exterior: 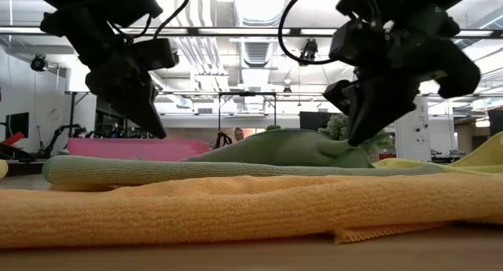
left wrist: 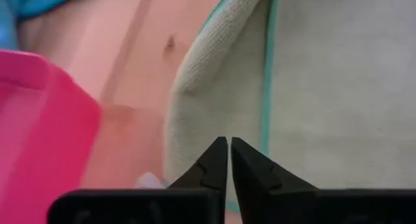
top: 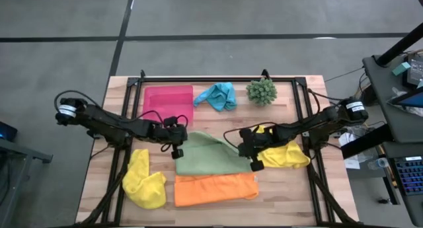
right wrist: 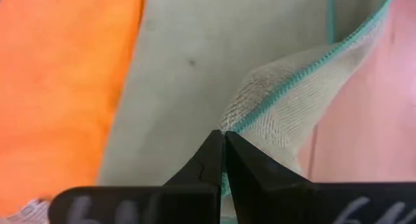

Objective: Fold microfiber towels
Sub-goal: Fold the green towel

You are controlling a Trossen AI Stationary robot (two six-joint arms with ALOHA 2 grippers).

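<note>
At the middle of the table, the left gripper (top: 177,151) is sitting over the left edge of the green towel (top: 206,160), with its two fingers (left wrist: 218,164) pressed together; whether a bit of the towel's edge is caught between them cannot be told. Across from it, the right gripper (top: 254,163) is reaching over the towel's right end, its fingers (right wrist: 214,156) also closed tip to tip, right at a raised, teal-stitched fold of the cloth (right wrist: 286,104); they seem to be pinching that fold, though the wrist view does not make this sure. From the low camera both grippers are hanging down onto the green towel (exterior: 236,167), the left one (exterior: 153,126) at the picture's left and the right one (exterior: 357,133) meeting a hump in the cloth.

The green towel is lying mostly flat, with its far right corner bunched up. Just in front of it, touching along its near edge, the orange towel (top: 215,188) is lying folded into a long strip. One yellow towel (top: 144,182) is sitting crumpled at the near left of the table, just left of the orange one. The other yellow towel (top: 287,155) is lying partly under the right arm (top: 310,127), just beside the green towel's right end. The blue towel (top: 218,96) is lying crumpled at the far side, between the pink tray (top: 167,104) and the spiky green plant ball (top: 262,91). The left arm (top: 112,124) is stretching in across the table's left edge.
</note>
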